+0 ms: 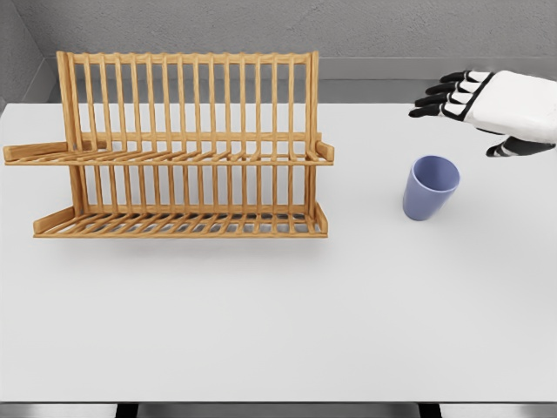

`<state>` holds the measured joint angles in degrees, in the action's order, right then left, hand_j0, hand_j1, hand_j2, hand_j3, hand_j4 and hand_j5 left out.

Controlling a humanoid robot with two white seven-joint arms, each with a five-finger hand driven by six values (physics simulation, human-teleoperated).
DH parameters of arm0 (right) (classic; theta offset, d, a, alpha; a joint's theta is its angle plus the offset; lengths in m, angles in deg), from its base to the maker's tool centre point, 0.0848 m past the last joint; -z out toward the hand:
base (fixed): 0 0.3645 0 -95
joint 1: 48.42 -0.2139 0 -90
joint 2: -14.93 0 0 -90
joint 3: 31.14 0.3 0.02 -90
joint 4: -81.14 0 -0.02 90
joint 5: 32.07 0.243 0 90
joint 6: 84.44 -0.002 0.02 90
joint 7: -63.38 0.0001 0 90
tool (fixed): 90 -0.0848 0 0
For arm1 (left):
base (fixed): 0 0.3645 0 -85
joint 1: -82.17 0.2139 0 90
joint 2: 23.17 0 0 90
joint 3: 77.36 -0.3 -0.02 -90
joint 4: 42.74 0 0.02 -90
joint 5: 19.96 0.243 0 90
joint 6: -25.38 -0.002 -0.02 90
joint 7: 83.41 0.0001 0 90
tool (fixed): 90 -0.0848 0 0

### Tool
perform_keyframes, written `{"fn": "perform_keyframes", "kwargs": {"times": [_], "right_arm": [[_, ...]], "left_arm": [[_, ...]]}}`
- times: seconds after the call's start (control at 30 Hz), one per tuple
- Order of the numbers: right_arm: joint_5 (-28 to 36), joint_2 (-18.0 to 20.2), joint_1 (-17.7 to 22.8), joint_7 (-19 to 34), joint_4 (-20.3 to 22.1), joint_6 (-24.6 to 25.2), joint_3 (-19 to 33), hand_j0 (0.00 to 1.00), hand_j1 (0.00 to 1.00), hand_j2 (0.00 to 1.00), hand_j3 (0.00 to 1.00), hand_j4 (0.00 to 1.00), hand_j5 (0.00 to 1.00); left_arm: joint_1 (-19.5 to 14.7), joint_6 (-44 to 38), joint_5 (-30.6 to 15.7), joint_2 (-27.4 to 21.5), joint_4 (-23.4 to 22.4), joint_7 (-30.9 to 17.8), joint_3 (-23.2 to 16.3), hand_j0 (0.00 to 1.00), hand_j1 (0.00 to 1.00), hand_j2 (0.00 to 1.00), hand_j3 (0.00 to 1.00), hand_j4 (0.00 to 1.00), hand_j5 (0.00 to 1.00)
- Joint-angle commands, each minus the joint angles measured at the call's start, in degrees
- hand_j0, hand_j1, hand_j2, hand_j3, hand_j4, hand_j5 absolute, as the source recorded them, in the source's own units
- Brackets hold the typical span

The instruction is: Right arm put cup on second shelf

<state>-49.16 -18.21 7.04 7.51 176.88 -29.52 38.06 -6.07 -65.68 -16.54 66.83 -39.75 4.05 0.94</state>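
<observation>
A blue-purple cup (pixel 430 186) stands upright on the white table (pixel 278 322), right of the middle, its mouth facing up. My right hand (pixel 470 109) hovers above and to the right of the cup, apart from it, with its black-tipped fingers spread and holding nothing. A wooden two-tier dish rack (pixel 178 148) stands on the left half of the table; its upper shelf (pixel 174 157) and lower shelf (pixel 178 225) both hold nothing. The left arm does not show.
A grey wall runs behind the table's far edge. Bare table surface spans the gap between the rack and the cup, and the whole front half.
</observation>
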Motion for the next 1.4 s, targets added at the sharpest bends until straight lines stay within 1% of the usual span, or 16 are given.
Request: {"fn": "perform_keyframes", "kwargs": {"times": [0.0,0.03,0.1,0.2,0.3,0.37,0.53,0.63,0.67,0.7,0.73,0.8,0.93,1.1,1.2,1.37], "right_arm": [[0.04,-1.32,0.00,0.87,-2.66,0.08,-5.39,1.00,1.00,1.00,1.00,1.00,1.00],[0.04,-0.97,-0.09,0.87,-3.63,0.08,-5.22,1.00,1.00,1.00,1.00,1.00,1.00],[0.04,0.00,-0.09,0.87,-3.54,0.08,-5.04,1.00,1.00,1.00,1.00,1.00,1.00],[-0.13,-0.79,-0.44,0.87,-3.54,0.08,-5.21,1.00,1.00,1.00,1.00,1.00,1.00],[-0.40,-2.37,-0.53,0.87,-5.92,0.08,-6.88,1.00,1.00,1.00,1.00,1.00,1.00],[-0.40,-2.90,-1.85,0.87,-7.85,0.08,-10.49,1.00,1.00,1.00,1.00,1.00,1.00],[-0.40,-3.25,-1.85,0.87,-9.08,0.08,-11.37,1.00,1.00,1.00,1.00,1.00,1.00],[-0.40,-3.34,-1.85,0.87,-12.51,0.08,-11.63,1.00,1.00,1.00,1.00,1.00,1.00],[-0.49,-4.13,-2.11,0.87,-13.82,0.08,-11.63,1.00,1.00,1.00,1.00,1.00,1.00],[-0.49,-4.65,-3.34,0.87,-14.79,0.08,-13.12,1.00,1.00,1.00,1.00,1.00,1.00],[-0.49,-5.18,-4.40,0.87,-15.14,0.08,-14.27,1.00,1.00,1.00,1.00,1.00,1.00],[-0.49,-5.62,-5.54,0.87,-15.14,0.08,-14.53,1.00,1.00,1.00,1.00,1.00,1.00],[-0.49,-5.71,-5.63,0.87,-15.76,0.08,-15.15,1.00,1.00,1.00,1.00,1.00,1.00],[-0.49,-5.80,-5.63,0.87,-18.31,0.08,-16.47,1.00,1.00,1.00,1.00,1.00,1.00],[-0.49,-6.41,-6.15,0.87,-18.84,0.08,-16.47,1.00,1.00,1.00,1.00,1.00,1.00],[-0.49,-7.64,-6.86,0.87,-21.03,0.08,-16.47,1.00,1.00,1.00,1.00,1.00,1.00]], "left_arm": [[0.00,0.00,0.00,0.00,0.00,-0.01,0.00,1.00,1.00,1.00,1.00,1.00,1.00],[0.00,0.00,0.00,0.00,0.00,-0.01,0.00,1.00,1.00,1.00,1.00,1.00,1.00],[0.00,0.00,0.00,0.00,0.00,-0.01,0.00,1.00,1.00,1.00,1.00,1.00,1.00],[0.00,0.00,0.00,0.00,0.00,-0.01,0.00,1.00,1.00,1.00,1.00,1.00,1.00],[0.00,0.00,0.00,0.00,0.00,-0.01,0.00,1.00,1.00,1.00,1.00,1.00,1.00],[0.00,0.00,0.00,0.00,0.00,-0.01,0.00,1.00,1.00,1.00,1.00,1.00,1.00],[0.00,0.00,0.00,0.00,0.00,-0.01,0.00,1.00,1.00,1.00,1.00,1.00,1.00],[0.00,0.00,0.00,0.00,0.00,-0.01,0.00,1.00,1.00,1.00,1.00,1.00,1.00],[0.00,0.00,0.00,0.00,0.00,-0.01,0.00,1.00,1.00,1.00,1.00,1.00,1.00],[0.00,0.00,0.00,0.00,0.00,-0.01,0.00,1.00,1.00,1.00,1.00,1.00,1.00],[0.00,0.00,0.00,0.00,0.00,-0.01,0.00,1.00,1.00,1.00,1.00,1.00,1.00],[0.00,0.00,0.00,0.00,0.00,-0.01,0.00,1.00,1.00,1.00,1.00,1.00,1.00],[0.00,0.00,0.00,0.00,0.00,-0.01,0.00,1.00,1.00,1.00,1.00,1.00,1.00],[0.09,0.00,0.00,0.00,0.00,-0.01,0.00,1.00,1.00,1.00,1.00,1.00,1.00],[0.00,0.00,0.00,0.00,0.00,-0.01,0.00,1.00,1.00,1.00,1.00,1.00,1.00],[0.00,0.00,0.00,0.00,0.00,-0.01,0.00,1.00,1.00,1.00,1.00,1.00,1.00]]}}
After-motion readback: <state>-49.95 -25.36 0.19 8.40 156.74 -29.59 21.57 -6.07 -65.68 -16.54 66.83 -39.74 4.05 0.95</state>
